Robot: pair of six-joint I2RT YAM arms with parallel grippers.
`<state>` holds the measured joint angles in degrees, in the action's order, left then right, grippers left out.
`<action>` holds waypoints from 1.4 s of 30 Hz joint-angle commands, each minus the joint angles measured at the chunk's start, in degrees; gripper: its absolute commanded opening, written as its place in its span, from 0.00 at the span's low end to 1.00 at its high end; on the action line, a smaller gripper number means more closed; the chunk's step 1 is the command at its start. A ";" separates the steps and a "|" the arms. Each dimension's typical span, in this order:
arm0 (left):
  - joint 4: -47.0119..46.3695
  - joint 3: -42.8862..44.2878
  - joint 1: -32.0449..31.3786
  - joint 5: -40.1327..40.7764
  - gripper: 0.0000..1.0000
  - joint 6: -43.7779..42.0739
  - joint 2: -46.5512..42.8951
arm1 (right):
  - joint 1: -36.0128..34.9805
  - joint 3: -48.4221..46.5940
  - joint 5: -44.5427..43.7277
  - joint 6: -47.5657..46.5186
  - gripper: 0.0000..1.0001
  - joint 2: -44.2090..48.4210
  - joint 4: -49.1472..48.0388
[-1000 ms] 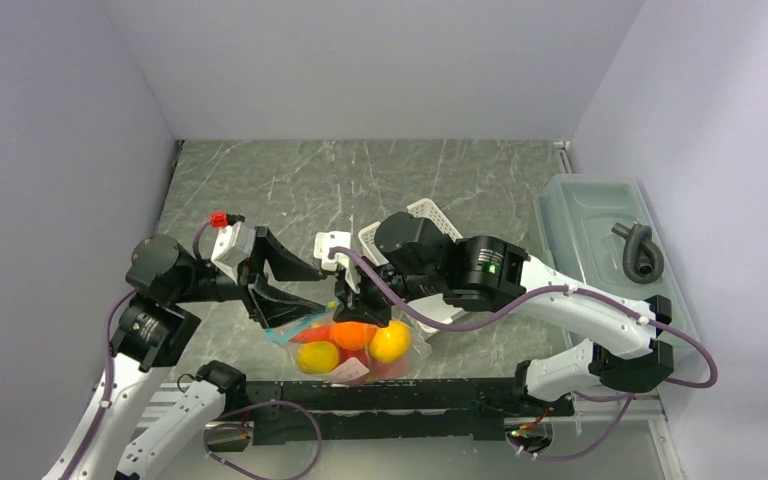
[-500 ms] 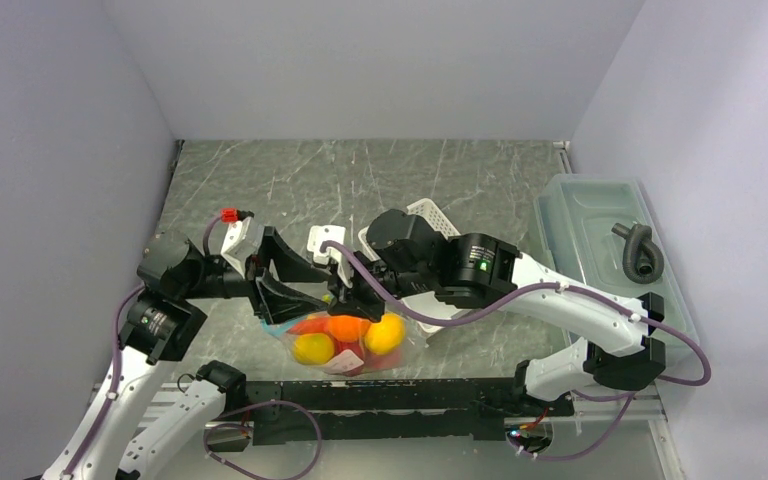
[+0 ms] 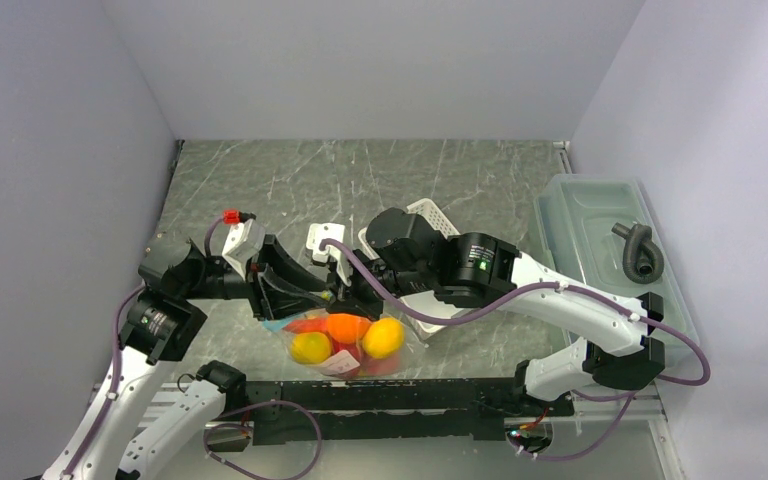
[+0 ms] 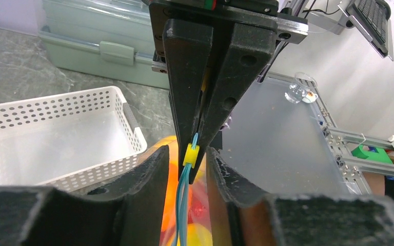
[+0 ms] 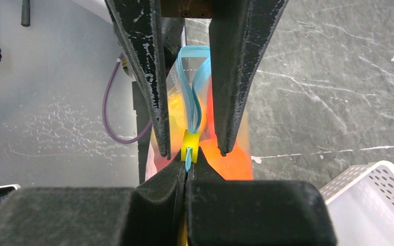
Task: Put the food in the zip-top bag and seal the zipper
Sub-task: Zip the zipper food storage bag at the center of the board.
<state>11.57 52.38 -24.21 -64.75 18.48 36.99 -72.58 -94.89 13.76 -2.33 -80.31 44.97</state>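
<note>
Your left fingers [image 4: 143,179] have narrowed but stand apart astride the yellow slider [image 4: 190,155], right fingers [image 5: 154,195] clamp the zipper [image 5: 193,123], and the zip-top bag [image 3: 310,325] holding the food [image 3: 348,328] hangs from them above the counter [image 3: 360,180] near edge: sealing step, so next pinch the slider and draw it along.

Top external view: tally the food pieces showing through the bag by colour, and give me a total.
Yellow: 2, the left yellow piece and the right yellow piece
Orange: 1, the orange piece
Red: 1 at least, the red piece, mostly covered
Total: 4 seen through the zip-top bag; any others are hidden.
</note>
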 commanded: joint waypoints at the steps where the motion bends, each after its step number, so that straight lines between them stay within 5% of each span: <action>1: -1.06 0.25 -0.14 -2.08 0.34 -0.75 0.20 | -0.28 -3.47 -0.58 0.93 0.00 0.57 -4.42; 4: -2.10 0.27 -0.14 -2.65 0.23 -0.02 0.30 | -0.29 -3.29 -0.66 1.01 0.00 0.58 -4.60; 7: -3.42 0.09 -0.14 -2.91 0.00 0.94 0.20 | -0.28 -2.96 -0.75 1.14 0.00 0.61 -4.72; 14: -6.99 -0.70 -0.14 -4.00 0.00 2.96 -0.68 | -0.29 -2.96 -1.22 1.36 0.00 0.87 -4.71; 42: 4.17 0.24 -0.14 0.23 0.00 -4.26 -0.44 | -0.27 0.13 -9.48 3.55 0.00 14.19 -8.39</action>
<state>11.09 51.77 -24.43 -64.88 16.03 36.84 -72.75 -93.43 7.75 -0.84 -72.12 44.99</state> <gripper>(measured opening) 0.030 0.010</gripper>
